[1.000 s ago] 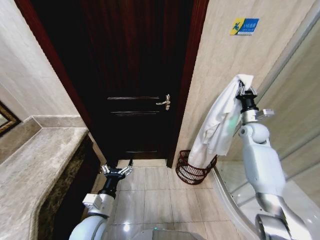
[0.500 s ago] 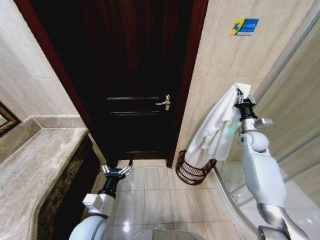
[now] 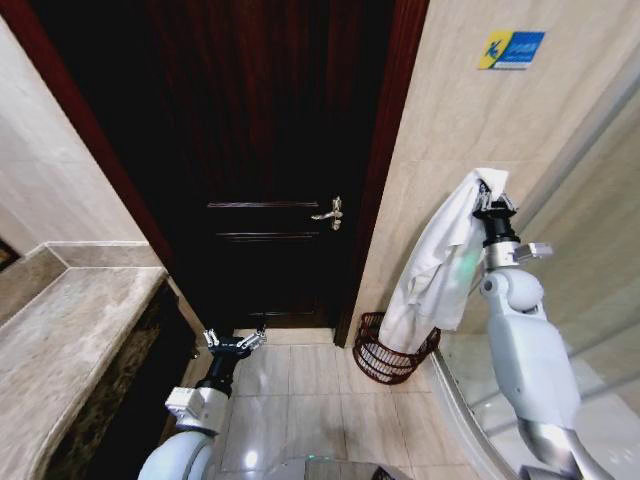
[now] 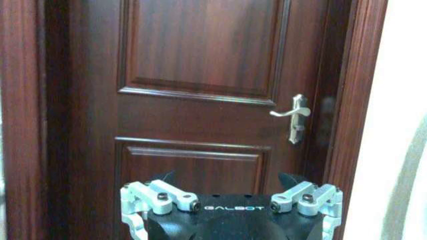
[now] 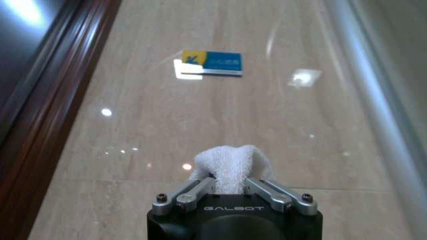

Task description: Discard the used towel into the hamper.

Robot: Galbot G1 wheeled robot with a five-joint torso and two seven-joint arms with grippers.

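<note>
Task approx. halfway: right tool (image 3: 490, 196) is clamped on the white towel (image 3: 440, 265), held high by the tiled wall w/ its lower end draping onto the hamper (image 3: 390, 350) rim on the floor beside the door frame; release not yet done. Left tool (image 3: 233, 340) hangs low, fingers apart, idle. Vs. 0.5 s ago: camera has shifted, while the arm, towel and hamper look much as they did.
</note>
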